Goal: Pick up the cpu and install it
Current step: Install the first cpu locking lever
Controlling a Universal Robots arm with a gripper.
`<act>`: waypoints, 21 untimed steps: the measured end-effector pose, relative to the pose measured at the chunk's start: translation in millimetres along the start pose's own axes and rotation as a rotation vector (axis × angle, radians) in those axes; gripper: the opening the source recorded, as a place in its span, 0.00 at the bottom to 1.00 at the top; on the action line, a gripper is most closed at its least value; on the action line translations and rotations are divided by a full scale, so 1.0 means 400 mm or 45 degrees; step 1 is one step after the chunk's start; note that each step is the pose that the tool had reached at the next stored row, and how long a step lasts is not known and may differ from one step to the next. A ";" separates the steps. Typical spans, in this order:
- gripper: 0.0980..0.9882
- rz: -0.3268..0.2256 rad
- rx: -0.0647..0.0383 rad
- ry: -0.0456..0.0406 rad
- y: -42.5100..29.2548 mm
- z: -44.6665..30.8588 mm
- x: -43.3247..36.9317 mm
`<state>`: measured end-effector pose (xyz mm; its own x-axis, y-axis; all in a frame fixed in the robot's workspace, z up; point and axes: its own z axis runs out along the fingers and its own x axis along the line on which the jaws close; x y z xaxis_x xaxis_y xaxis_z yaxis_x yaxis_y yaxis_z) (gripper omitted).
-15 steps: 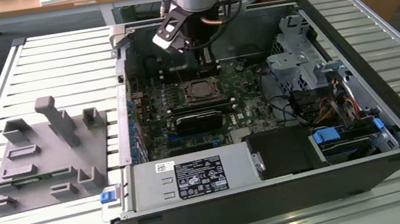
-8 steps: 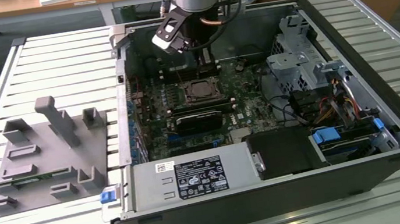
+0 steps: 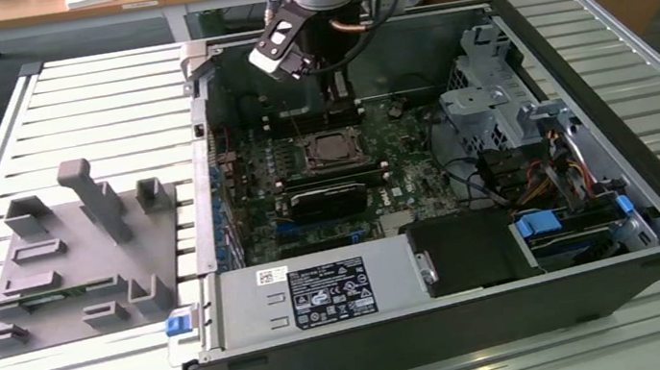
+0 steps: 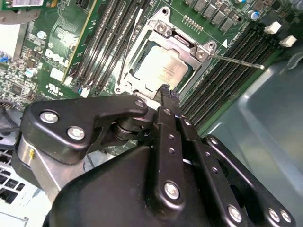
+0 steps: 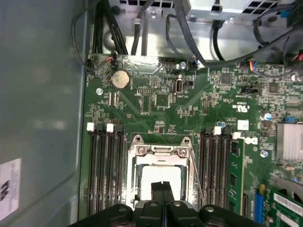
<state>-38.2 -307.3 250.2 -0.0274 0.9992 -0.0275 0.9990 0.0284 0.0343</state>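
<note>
I am looking down into an open computer case (image 3: 647,228) lying on a slatted metal table (image 3: 75,114). My arm hangs over the green motherboard (image 5: 189,109). The gripper (image 5: 162,185) has its two black fingers pressed together with nothing between them, the tips just above the cpu (image 5: 161,179). The cpu, silver-topped, sits flat inside its metal socket frame (image 4: 182,45) between rows of memory slots (image 5: 102,165). On the exterior view's left, a grey parts holder (image 3: 70,270) rests on the table.

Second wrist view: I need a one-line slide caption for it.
Closed gripper poised just above the cpu lying in its open motherboard socket.
</note>
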 end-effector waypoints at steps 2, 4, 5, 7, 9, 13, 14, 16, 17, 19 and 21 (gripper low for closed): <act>0.01 0.000 0.000 0.000 0.001 -0.016 0.000; 0.01 0.000 0.000 0.000 0.001 -0.029 -0.001; 0.01 -0.003 0.000 0.000 0.000 -0.029 -0.001; 0.01 -0.042 -0.001 0.001 0.001 -0.029 -0.001; 0.01 -0.088 -0.002 0.003 0.000 -0.029 -0.001; 0.01 -0.177 -0.005 0.006 0.000 -0.027 -0.001; 0.01 -0.196 -0.005 0.006 0.000 -0.026 -0.001; 0.01 -0.235 -0.005 0.007 0.000 -0.025 -0.001; 0.01 -0.257 -0.005 0.007 0.000 -0.025 -0.001; 0.01 -0.302 -0.006 0.009 0.000 -0.025 -0.001; 0.01 -0.350 -0.007 0.010 0.000 -0.025 -0.001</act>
<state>-38.4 -307.2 260.0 -0.2981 0.9541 -0.0285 0.9537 0.2990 0.0323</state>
